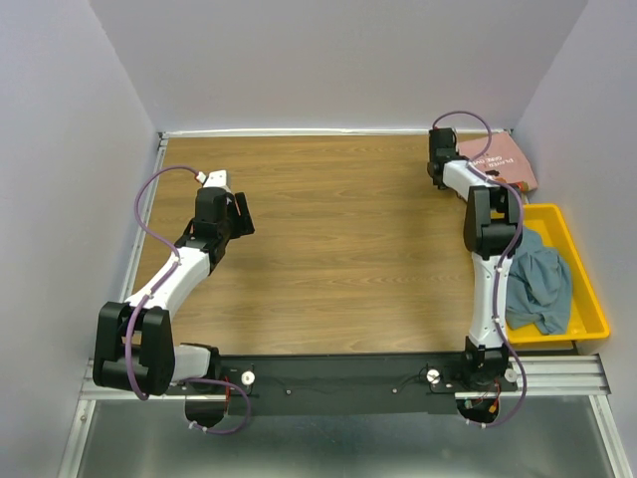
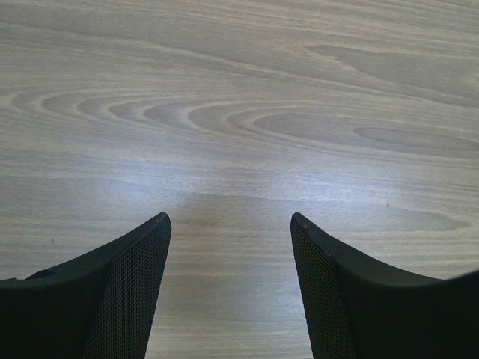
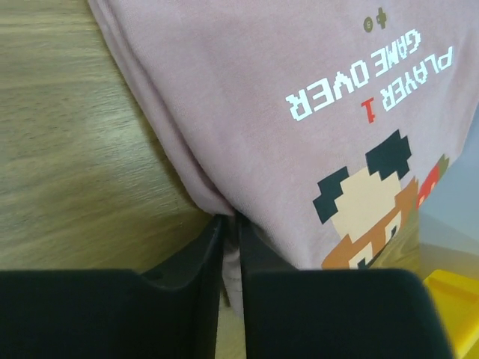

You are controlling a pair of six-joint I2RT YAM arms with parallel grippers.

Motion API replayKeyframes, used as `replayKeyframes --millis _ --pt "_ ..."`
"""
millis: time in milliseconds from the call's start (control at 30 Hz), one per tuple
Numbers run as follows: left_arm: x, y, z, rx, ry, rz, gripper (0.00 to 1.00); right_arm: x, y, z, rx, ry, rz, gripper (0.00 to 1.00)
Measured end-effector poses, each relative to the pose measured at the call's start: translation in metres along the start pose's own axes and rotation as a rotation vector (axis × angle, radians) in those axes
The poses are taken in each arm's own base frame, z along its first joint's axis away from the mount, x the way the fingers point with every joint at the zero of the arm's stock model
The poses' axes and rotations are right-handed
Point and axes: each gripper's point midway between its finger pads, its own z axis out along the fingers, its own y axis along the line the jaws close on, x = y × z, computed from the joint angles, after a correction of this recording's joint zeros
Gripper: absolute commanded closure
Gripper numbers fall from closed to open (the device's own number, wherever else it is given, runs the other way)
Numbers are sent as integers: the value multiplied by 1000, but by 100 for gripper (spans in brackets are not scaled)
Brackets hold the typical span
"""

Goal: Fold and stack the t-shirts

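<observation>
Right wrist view: a fold at the edge of the dusty-pink t-shirt (image 3: 247,97), printed "PLAYER 1 GAME OVER", is being pinched by the right hand (image 3: 228,223), whose fingers are nearly closed on the cloth. This folded shirt is being supported by the worktop (image 1: 338,229) at its far right corner. The blue-grey t-shirt (image 1: 542,279) is being contained, crumpled, in the yellow bin (image 1: 555,221) at the right. The left hand (image 2: 230,221) is being held open above bare wood at the left.

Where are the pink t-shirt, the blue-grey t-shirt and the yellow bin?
pink t-shirt (image 3: 247,112): right wrist view, plain cloth.
blue-grey t-shirt (image 1: 542,284): top view, middle of heap.
yellow bin (image 1: 550,219): top view, bare far end.
</observation>
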Motion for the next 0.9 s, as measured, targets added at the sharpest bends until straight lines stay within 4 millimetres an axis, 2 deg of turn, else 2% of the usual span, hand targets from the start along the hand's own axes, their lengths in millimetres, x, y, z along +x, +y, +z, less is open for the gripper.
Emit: replayKeyframes --millis 100,167,267,333,367,400,433,467,500,533,567,600,633,667,700,767,833,867,900 --pt "0 0 0 -1 0 0 27 -6 5 -4 -30 -16 35 55" --pt "0 0 0 -2 -1 0 27 -14 13 -13 -85 -35 69 50" --pt "0 0 -2 -2 2 0 25 -30 23 -42 -181 -73 125 39" --pt "-4 -1 -6 -1 -2 0 23 -44 23 -73 -254 -107 190 35" --pt "-13 -2 -12 3 -18 -2 22 -52 21 -88 -277 -131 222 34" --pt "-20 -4 -16 7 -32 -3 21 -65 14 -115 -318 -173 266 31" --pt "-30 -6 -23 9 -55 -6 20 -74 5 -140 -351 -210 314 28" --pt "-45 -9 -32 13 -91 -10 19 -73 1 -155 -376 -217 343 25" --pt "-62 -11 -43 18 -131 -14 19 -83 -17 -184 -394 -269 391 22" --pt "-74 -13 -52 19 -163 -19 18 -87 -27 -203 -413 -300 428 16" --pt "-95 -15 -68 23 -221 -29 16 -90 -49 -237 -430 -359 480 0" --pt "-116 -19 -87 35 -284 -37 14 -89 -58 -254 -446 -388 504 0" --pt "-131 -20 -103 34 -332 -46 14 -84 -77 -286 -464 -441 546 0" --pt "-149 -22 -123 41 -391 -58 13 -80 -87 -303 -473 -466 573 0" --pt "-158 -22 -136 43 -428 -68 13 -70 -104 -329 -483 -518 612 0" --pt "-177 -19 -172 39 -522 -105 11 -51 -126 -365 -488 -594 662 0" --pt "-183 -11 -201 26 -590 -140 9 -23 -139 -388 -491 -640 695 0" --pt "-184 -7 -212 17 -622 -155 6 -2 -149 -406 -490 -684 719 0" --pt "-183 -1 -227 8 -665 -176 5 10 -155 -415 -486 -709 731 0"
